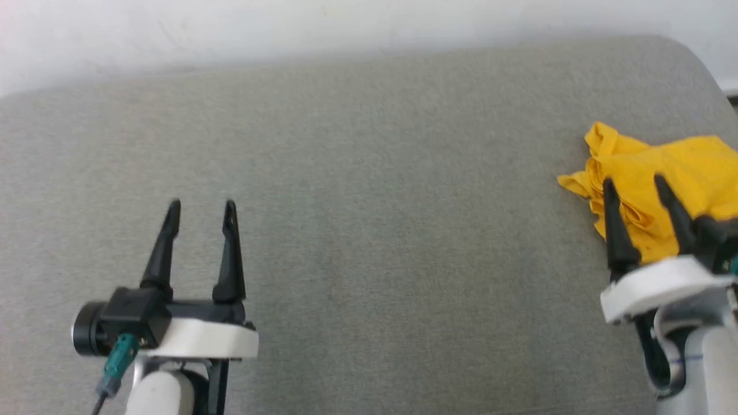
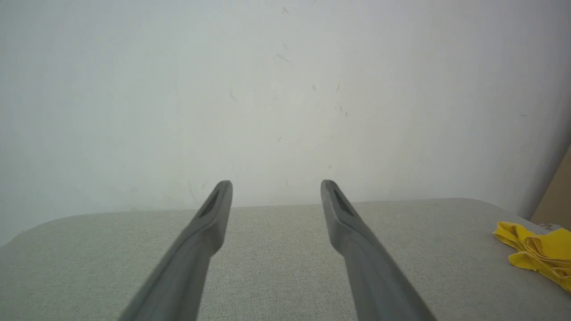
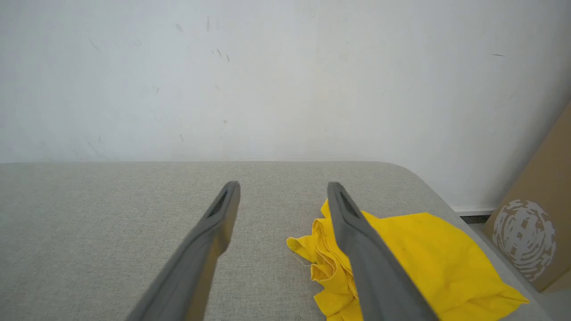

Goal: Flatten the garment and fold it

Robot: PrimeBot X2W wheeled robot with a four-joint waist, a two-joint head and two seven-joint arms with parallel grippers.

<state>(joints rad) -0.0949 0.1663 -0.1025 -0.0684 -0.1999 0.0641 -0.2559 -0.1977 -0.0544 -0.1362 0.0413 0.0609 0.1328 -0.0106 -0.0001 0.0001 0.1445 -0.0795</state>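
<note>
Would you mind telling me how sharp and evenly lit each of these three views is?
Head view: soft all over, the wall washed out at the top, the garment vivid, shadows faint. Left wrist view: hazy and low in contrast, the near fingers blurred. Right wrist view: clearer, the garment's folds legible, the fingers there soft towards the bottom edge, light even.

Grey cloth-topped table, rounded far-right corner, yellow garment lying crumpled on it at the right edge (folds bunched toward the left)
</note>
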